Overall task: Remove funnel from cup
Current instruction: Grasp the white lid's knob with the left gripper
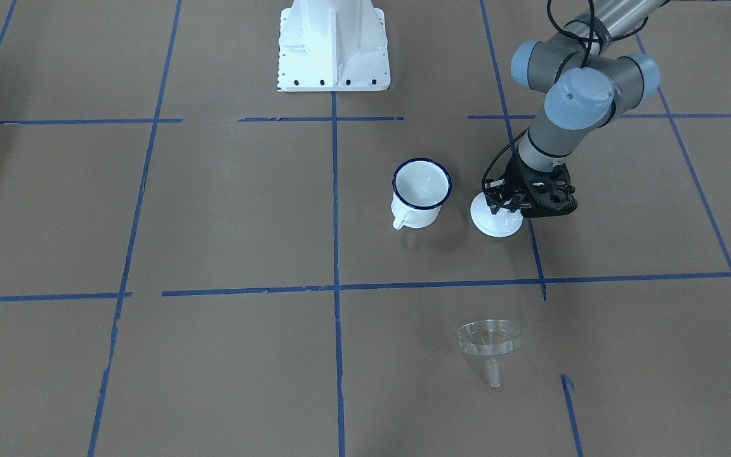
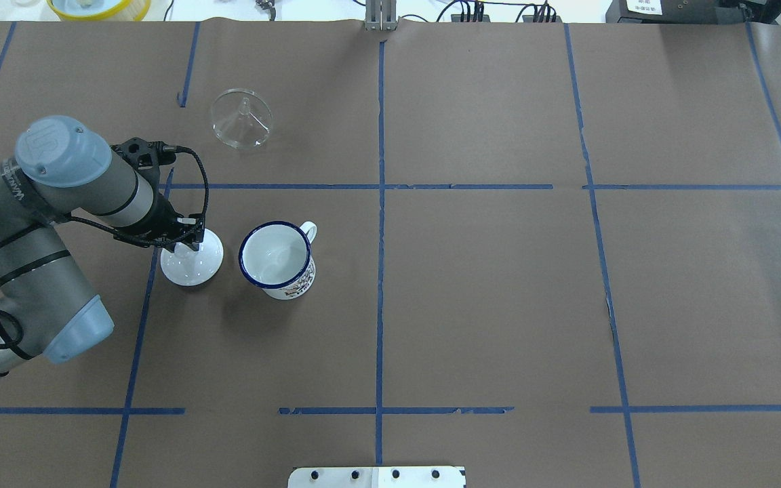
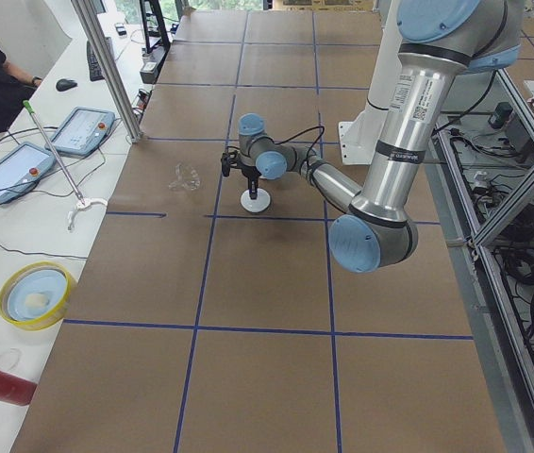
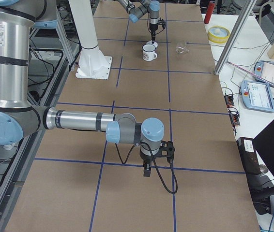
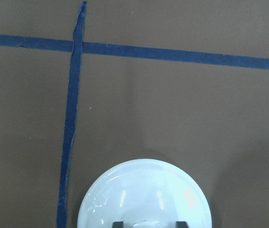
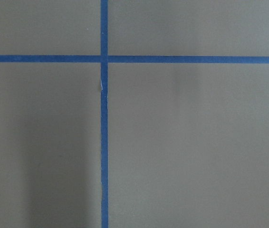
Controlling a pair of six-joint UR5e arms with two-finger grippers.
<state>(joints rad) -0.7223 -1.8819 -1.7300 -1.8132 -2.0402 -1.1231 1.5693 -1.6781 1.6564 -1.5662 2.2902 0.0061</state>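
Funnel [image 2: 241, 119] found out of cup [image 2: 276, 257], tipped on side on counter [image 2: 499, 305], well apart from cup. Cup stood upright, empty. White lid [image 2: 194, 263] laid just beside cup. Left gripper [image 2: 187, 242] held over lid, fingers [image 5: 118, 223] placed either side of knob; clamped or not cannot be told. Right gripper [image 4: 147, 170] seen in side view only; finger state cannot be told.

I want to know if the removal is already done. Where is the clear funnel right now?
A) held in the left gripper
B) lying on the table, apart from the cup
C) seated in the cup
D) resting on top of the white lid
B: the funnel lies on the table, well clear of the cup, whose inside shows empty.
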